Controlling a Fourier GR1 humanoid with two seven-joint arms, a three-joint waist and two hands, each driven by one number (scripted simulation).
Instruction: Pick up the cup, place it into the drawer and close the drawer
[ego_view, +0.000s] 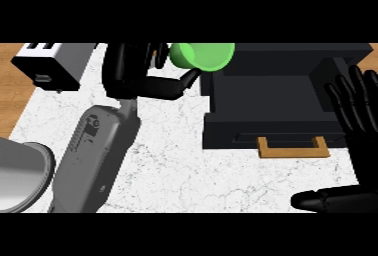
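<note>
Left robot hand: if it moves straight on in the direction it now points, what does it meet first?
Probably the green cup, which the thumb of the left robot hand already touches; the open black drawer lies just beyond. Depth is unclear.

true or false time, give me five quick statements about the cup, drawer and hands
1. The left hand holds the green cup. True.
2. The cup lies inside the drawer. False: it is at the drawer's upper left corner, in the hand.
3. The drawer's handle is tan. True.
4. The right hand is curled round the handle. False: it is open, fingers up, at the right edge.
5. A toaster stands at the upper right. False: it is at the upper left.
</note>
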